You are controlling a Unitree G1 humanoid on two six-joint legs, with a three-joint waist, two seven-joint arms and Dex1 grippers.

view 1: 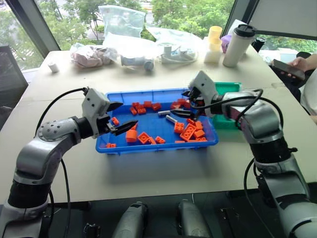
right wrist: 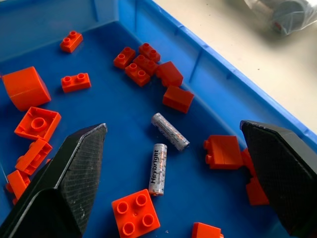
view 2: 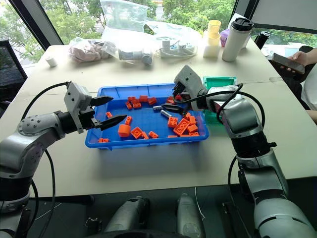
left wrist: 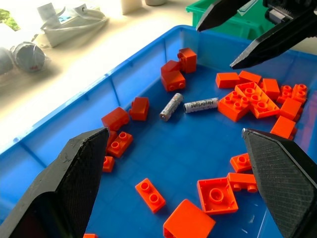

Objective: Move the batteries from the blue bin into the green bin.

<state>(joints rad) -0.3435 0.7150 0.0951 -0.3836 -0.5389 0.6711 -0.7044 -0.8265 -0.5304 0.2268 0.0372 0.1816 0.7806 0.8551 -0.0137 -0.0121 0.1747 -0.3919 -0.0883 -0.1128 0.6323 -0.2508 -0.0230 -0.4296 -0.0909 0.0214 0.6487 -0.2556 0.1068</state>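
Batteries point(right wrist: 170, 131) are what matter here: two silver-grey cylinders lie on the floor of the blue bin point(view 1: 148, 94), close together near its middle and toward its far wall, their near ends almost meeting in a shallow V. Taking the blue bin as the landmark and reading from its left end, the left gripper point(view 1: 117, 118) hovers over that end with its two black fingers spread wide and nothing between them. Loose orange bricks point(view 1: 143, 137) are scattered across the floor below and beyond it, with a small cluster against the far wall. Past the middle come the two batteries, both printed, one with its large lettering facing up. Above the bin's right half hangs the right gripper point(view 1: 184, 108), fingers also wide apart and empty, aimed down at the pair. A thicker pile of bricks sits at the right end, and the green bin point(view 2: 220, 82) stands just outside that end, touching or nearly touching it. To do the pick well, I judge the right gripper should settle on one battery only, probably the one with its large lettering up, with its fingers across the cylinder's width rather than its length. It should come straight down so neither fingertip nudges the neighbouring battery or the brick beside it, then close gently, since a smooth round cylinder can roll or squirt out of a skewed pinch.
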